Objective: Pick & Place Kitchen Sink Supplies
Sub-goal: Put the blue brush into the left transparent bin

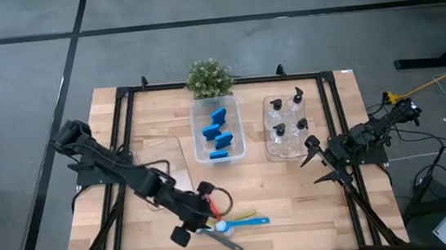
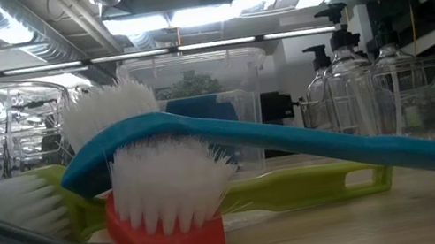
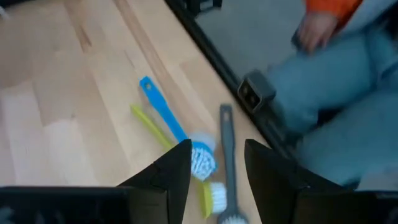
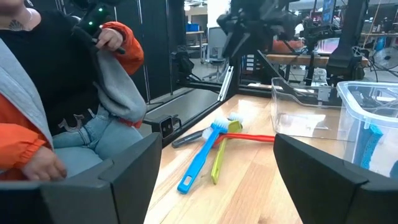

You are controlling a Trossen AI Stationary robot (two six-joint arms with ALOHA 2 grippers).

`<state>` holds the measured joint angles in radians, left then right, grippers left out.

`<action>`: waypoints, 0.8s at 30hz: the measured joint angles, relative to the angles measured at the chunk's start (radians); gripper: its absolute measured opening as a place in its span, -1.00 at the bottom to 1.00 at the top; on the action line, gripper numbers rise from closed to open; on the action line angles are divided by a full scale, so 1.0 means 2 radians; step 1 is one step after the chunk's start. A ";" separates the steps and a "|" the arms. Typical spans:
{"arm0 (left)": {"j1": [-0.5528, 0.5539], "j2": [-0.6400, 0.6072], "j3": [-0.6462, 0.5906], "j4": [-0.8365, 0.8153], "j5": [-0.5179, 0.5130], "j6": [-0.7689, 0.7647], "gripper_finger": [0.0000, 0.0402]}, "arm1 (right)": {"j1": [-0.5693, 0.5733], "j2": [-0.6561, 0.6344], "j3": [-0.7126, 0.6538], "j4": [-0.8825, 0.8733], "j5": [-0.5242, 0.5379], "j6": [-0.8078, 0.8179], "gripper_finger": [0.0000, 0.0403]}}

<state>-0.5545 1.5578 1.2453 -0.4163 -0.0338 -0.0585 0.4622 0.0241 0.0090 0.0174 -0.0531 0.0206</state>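
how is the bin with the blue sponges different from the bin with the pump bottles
The sponge bin sits nearer the table's middle, directly in front of the potted plant; the bottle bin sits on its right, nearer the open right gripper. The sponge bin holds four blue sponges; the bottle bin holds four pump bottles. Both are clear plastic.

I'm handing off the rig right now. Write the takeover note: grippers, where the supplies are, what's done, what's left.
Left gripper: open, empty, hovering over the brush pile at the front edge.
Right gripper: open, empty, waiting beside the bottle bin.
Done: blue sponges in the middle bin; pump bottles in theirs.
Left: blue brush, yellow-green brush, red brush and grey brush lie loose on the table; the left-hand clear bin looks empty.
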 joint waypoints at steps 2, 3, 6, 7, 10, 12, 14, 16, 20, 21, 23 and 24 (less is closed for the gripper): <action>0.000 0.016 0.013 -0.023 0.000 0.013 -0.29 | 0.000 0.000 0.000 0.000 0.000 -0.001 0.53; 0.000 0.023 0.017 -0.029 0.000 0.014 -0.29 | 0.000 0.000 0.000 0.000 0.000 0.000 0.53; 0.000 0.045 0.018 -0.031 0.001 0.018 -0.29 | 0.000 0.000 0.000 0.000 0.000 -0.001 0.53; 0.000 0.051 0.018 -0.029 0.001 0.023 -0.29 | 0.000 0.000 0.000 0.000 0.000 -0.001 0.53; -0.001 0.072 0.018 -0.026 0.001 0.034 -0.29 | 0.000 0.000 0.000 0.000 0.000 0.000 0.53; -0.001 0.083 0.018 -0.021 0.001 0.042 -0.29 | 0.000 0.000 0.000 0.000 0.000 -0.001 0.53; -0.001 0.091 0.018 -0.011 0.001 0.048 -0.29 | 0.000 0.000 0.000 0.000 0.000 0.001 0.53; -0.001 0.100 0.018 -0.007 0.000 0.056 -0.29 | 0.000 0.000 0.000 0.000 0.000 -0.001 0.53; -0.001 0.116 0.018 0.005 -0.021 0.078 -0.29 | 0.000 0.000 0.000 0.000 0.000 -0.001 0.53; -0.001 0.121 0.018 0.005 -0.032 0.081 -0.29 | 0.000 0.000 0.000 0.000 0.000 -0.001 0.53; -0.001 0.131 0.018 0.006 -0.051 0.081 -0.29 | 0.000 0.000 0.000 0.000 0.000 0.001 0.53; -0.001 0.135 0.018 0.010 -0.055 0.081 -0.29 | 0.000 0.000 0.000 0.000 0.000 0.001 0.53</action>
<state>-0.5560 1.8288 1.2804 -0.3968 -0.1445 0.1036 0.4622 0.0239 0.0090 0.0174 -0.0529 0.0219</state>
